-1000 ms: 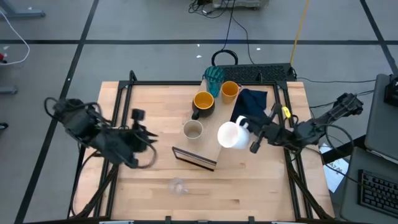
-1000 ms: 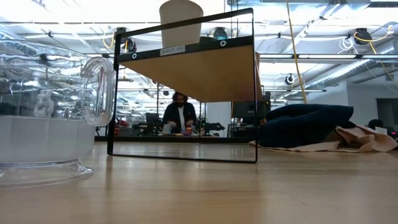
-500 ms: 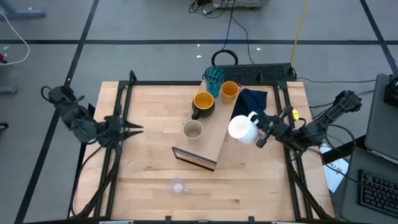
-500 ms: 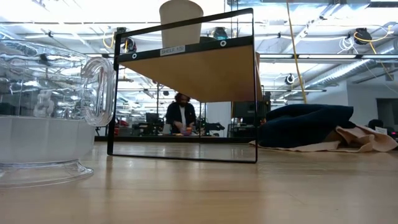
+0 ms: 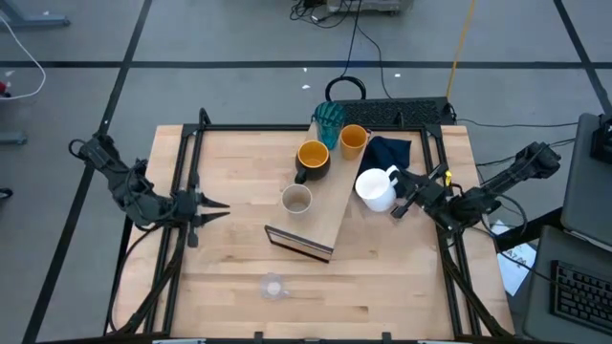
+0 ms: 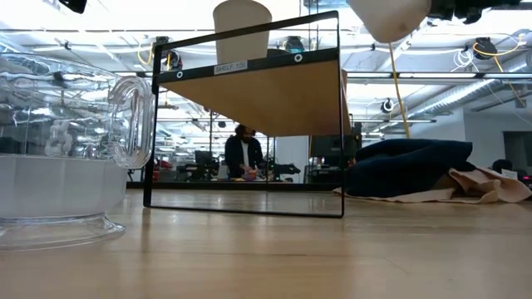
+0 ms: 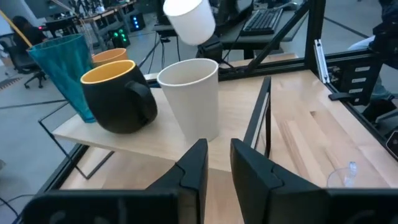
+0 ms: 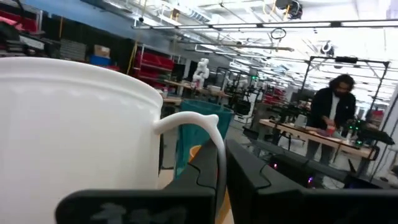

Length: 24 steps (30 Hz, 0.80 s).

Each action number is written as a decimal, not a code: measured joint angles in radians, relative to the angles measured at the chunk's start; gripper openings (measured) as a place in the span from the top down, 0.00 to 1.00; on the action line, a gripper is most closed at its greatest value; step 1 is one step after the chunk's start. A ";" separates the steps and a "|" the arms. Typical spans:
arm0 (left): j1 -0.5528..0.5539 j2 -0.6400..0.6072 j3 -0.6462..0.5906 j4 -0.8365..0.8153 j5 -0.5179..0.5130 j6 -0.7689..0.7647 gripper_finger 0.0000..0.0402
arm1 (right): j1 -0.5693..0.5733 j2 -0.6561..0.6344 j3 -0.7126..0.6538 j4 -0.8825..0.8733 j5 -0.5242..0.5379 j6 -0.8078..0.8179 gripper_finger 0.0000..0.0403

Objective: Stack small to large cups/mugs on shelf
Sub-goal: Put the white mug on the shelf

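Observation:
The shelf (image 5: 337, 212) is a light-wood board raised on a black frame (image 6: 249, 124). In the left wrist view the dark mug with the yellow inside (image 7: 118, 99) and the beige cup (image 7: 191, 96) stand on it. The teal tumbler (image 7: 62, 62) and the orange cup (image 7: 109, 56) stand behind them. The small clear glass (image 5: 273, 285) stands on the table near the front edge. My right gripper (image 5: 404, 199) is shut on the white mug (image 5: 375, 189) above the shelf's right side. My left gripper (image 5: 212, 210) is slightly open and empty at the table's left. My right gripper holds the white mug by its handle (image 8: 208, 127), coming level from the table's right. Its own fingers (image 8: 124, 205) hide the place of contact. The mug is lifted clear, its bottom (image 6: 391, 21) hanging above the shelf's height.
A navy cloth (image 5: 387, 153) lies on a pink cloth (image 6: 486, 187) at the far right, beside the shelf. A keyboard (image 5: 402, 113) lies beyond the far edge. A black rail frame (image 5: 191, 143) borders the table. A person (image 6: 243, 154) stands in the room behind.
My left gripper has come lower and turned at the table's left. My right gripper has carried the white mug toward the table's right and far side and lower, so its bottom now shows at the top of the low view.

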 joint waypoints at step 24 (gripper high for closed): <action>0.001 0.092 0.000 0.022 0.003 -0.057 0.83 | -0.223 0.300 -0.021 0.121 -0.264 0.287 0.99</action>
